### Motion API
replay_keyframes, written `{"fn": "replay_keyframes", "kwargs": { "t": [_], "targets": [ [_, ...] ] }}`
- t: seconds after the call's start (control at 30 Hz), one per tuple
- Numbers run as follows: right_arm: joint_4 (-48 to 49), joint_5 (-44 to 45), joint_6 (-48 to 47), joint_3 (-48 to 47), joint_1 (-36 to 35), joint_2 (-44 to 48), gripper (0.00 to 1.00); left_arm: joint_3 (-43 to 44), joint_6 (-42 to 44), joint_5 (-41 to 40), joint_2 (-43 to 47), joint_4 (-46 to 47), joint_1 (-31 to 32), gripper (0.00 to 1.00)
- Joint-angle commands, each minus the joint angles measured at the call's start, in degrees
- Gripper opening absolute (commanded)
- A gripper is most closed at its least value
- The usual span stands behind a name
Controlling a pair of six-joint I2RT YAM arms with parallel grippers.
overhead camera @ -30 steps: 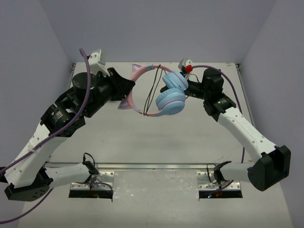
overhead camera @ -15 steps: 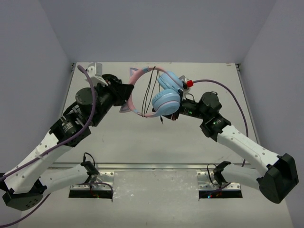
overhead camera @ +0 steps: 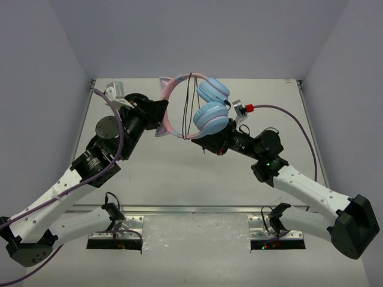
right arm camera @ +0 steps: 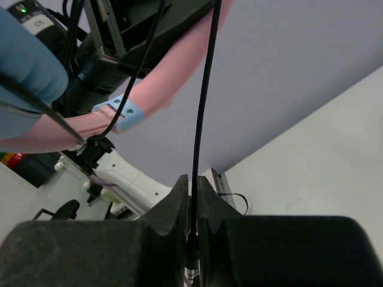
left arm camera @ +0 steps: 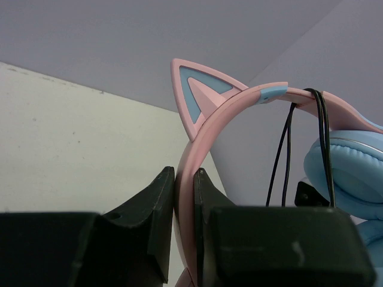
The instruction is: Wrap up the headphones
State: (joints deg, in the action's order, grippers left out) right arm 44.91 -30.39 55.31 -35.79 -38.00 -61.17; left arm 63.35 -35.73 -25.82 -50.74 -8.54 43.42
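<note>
Your left hand [left arm camera: 184,177] pinches the pink, blue-cupped cat-ear headphones [overhead camera: 206,110] by the band, above the white table [overhead camera: 179,176] near its far edge. Your right hand [right arm camera: 192,183] pinches their thin black cable [right arm camera: 204,89], its plug mostly hidden.

I see the headphones [overhead camera: 210,94] up over the far half of the table [overhead camera: 179,173], between my arms. My left gripper [left arm camera: 184,179] clamps the headband [left arm camera: 191,149] on their left side. My right gripper [right arm camera: 191,186], on the near side of the earcups [overhead camera: 209,118], pinches the cable [right arm camera: 203,89] draped over that headband.

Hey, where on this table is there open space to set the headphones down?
Bare tabletop stretches from beneath the headphones down to the metal rail; the far right corner is bare too. It's crowded around the left gripper and right gripper.
</note>
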Motion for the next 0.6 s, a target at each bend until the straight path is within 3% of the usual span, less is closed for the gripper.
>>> {"fn": "replay_keyframes", "kwargs": {
  "t": [0.0, 0.27, 0.57],
  "targets": [
    [8.35, 1.65, 5.15, 1.86, -1.46, 1.66, 0.09, -0.15, 0.74, -3.0, 2.4, 16.42, -0.09, 0.0],
    [15.12, 6.91, 6.74, 3.36, -5.59, 0.7, 0.01, -2.88, -0.29, -4.49, 0.56, 24.79, -0.09, 0.0],
    [20.3, 10.17, 8.14, 4.93, -5.68, -3.25, 0.04, -8.68, -5.93, -10.12, 2.4, 24.97, -0.09, 0.0]
  ]
}}
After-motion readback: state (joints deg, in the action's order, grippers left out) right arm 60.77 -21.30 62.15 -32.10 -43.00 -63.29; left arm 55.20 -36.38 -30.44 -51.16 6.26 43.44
